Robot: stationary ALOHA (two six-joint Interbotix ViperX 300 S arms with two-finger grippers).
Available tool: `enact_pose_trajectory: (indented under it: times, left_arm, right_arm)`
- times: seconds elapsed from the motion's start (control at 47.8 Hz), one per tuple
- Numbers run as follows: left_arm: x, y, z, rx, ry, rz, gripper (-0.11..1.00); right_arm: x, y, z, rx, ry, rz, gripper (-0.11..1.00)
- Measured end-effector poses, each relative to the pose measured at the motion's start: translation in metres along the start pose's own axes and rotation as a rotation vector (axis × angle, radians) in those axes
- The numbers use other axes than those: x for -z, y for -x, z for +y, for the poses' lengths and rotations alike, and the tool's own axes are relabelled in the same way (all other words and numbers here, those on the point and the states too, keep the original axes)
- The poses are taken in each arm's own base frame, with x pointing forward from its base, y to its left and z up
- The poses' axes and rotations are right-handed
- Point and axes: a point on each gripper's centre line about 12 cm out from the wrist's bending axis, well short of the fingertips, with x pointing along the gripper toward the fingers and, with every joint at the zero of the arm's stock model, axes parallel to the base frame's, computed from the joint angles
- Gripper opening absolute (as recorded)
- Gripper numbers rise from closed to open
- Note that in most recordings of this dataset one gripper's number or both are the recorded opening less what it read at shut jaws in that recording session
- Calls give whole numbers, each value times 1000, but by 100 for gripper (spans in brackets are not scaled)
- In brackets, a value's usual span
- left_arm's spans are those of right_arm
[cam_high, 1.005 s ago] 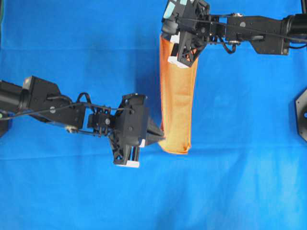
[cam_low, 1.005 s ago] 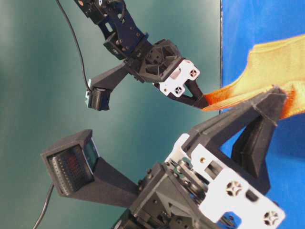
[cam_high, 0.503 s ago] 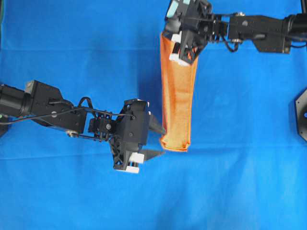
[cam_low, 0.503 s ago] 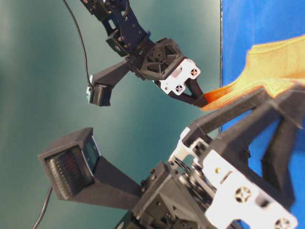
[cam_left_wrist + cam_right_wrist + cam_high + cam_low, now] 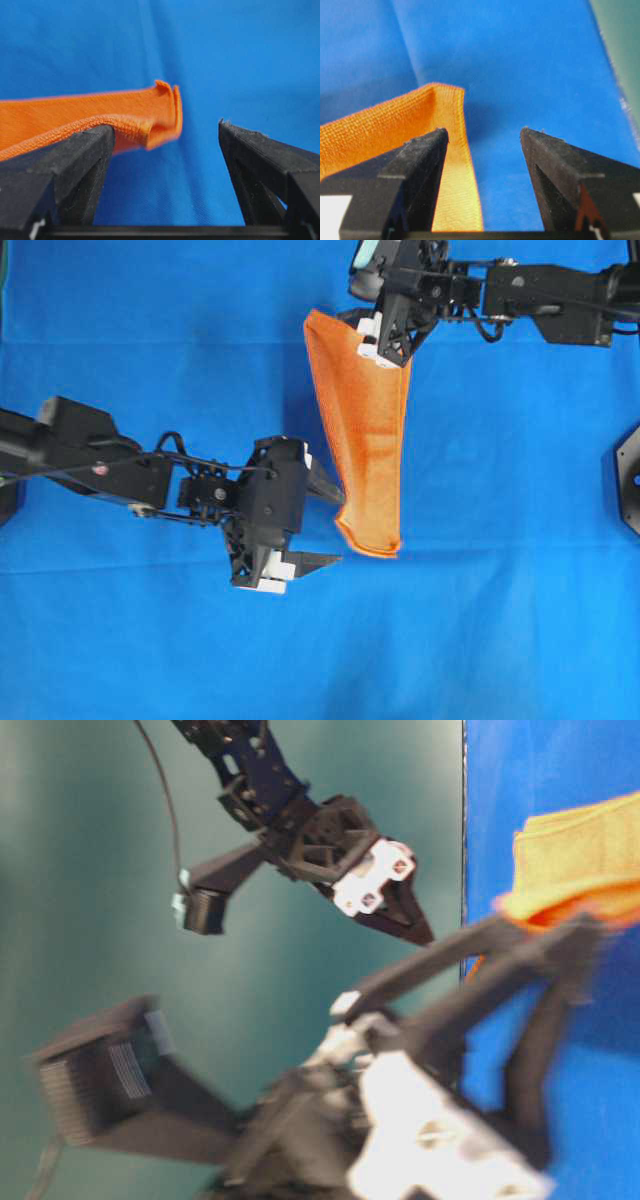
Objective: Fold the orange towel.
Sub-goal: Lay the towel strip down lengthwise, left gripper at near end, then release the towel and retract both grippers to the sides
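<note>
The orange towel (image 5: pixel 365 430) lies folded into a long strip on the blue cloth (image 5: pixel 500 620), wider at its far end. My left gripper (image 5: pixel 336 530) is open just left of the strip's near end; in the left wrist view (image 5: pixel 166 127) the towel's folded corner (image 5: pixel 160 112) sits by the left finger, not gripped. My right gripper (image 5: pixel 385 348) is open over the far end; in the right wrist view (image 5: pixel 482 131) the towel's hem (image 5: pixel 450 150) lies beside the left finger. The table-level view shows the towel (image 5: pixel 580 860) behind the blurred left gripper.
The blue cloth covers the whole table. A dark mount (image 5: pixel 628 480) sits at the right edge. The teal backdrop (image 5: pixel 100 870) lies beyond the cloth's edge.
My left gripper opened and let go of the towel's near end. My right gripper then released the far end, whose corner spread out to the left. The left gripper now stands beside the strip, the right one over its far end.
</note>
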Motion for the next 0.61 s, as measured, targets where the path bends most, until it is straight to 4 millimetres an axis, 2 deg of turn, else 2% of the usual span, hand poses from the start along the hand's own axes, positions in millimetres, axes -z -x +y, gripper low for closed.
enact_pose_trajectory:
  times: [0.23,0.377,0.503,0.607]
  left_arm:
    - [-26,44,2,-2,-5,-32,76]
    - [-36,75,2,-5,-44,-87,76]
    - [-37,102,8,-23,-62,-134,76]
    - [-32,116,17,-50,-47,-157,76]
  right_arm:
    - [-8,38,12,-18,19,-59,62]
    - [-6,72,25,-42,27,-105,61]
    - [1,104,37,-72,35,-152,61]
    - [12,128,45,-101,16,-189,61]
